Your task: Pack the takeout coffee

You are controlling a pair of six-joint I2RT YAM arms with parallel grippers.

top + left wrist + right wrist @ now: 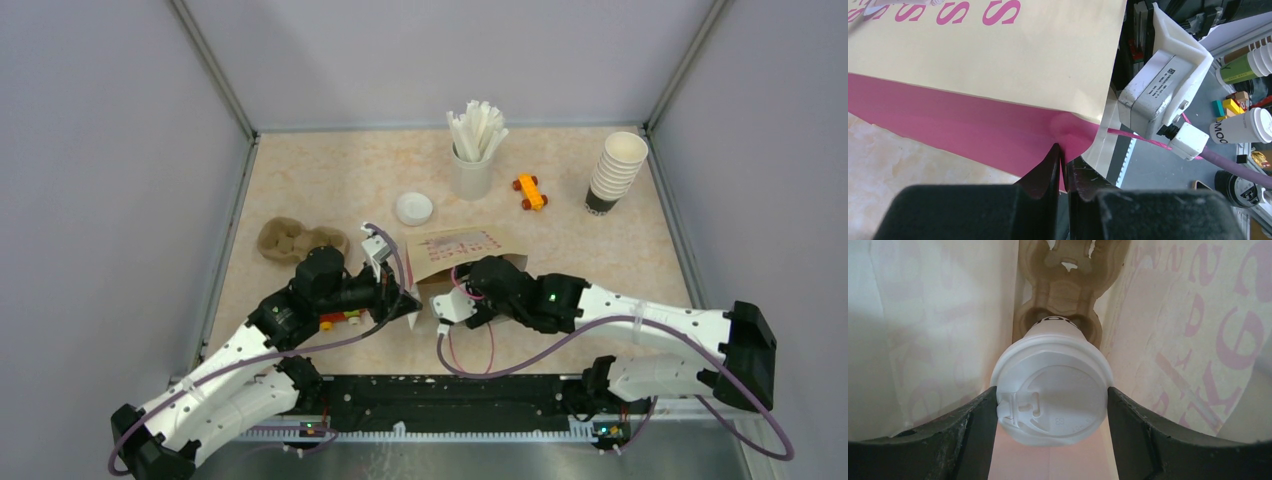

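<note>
Right gripper fingers sit closest to the lens, one each side of the takeout coffee cup, clamped on the rim of its lid. Jaws stand wide only because the lid is wide; both pads look to be in contact

Cup is inside the paper bag, lid facing the wrist cam. Its base appears to sit in a well of the brown cup tray, which lies deeper in the bag

Left gripper is pressed nearly together, pinching the pink side fold at the bag's mouth. From the top cam the bag seems to lie printed face up, mouth toward the arms, with the right gripper reaching in

Step, my read: insertion, close to done. Cup is in and looks seated; release not yet made

Next move needs:
- left pinch holding the mouth open
- right jaws spreading just enough to clear the lid rim without scraping the bag walls
- straight pull-out along the cup axis, no sideways drag

Risk: a finger catches the lid lip and pulls the cup out of the tray
</note>
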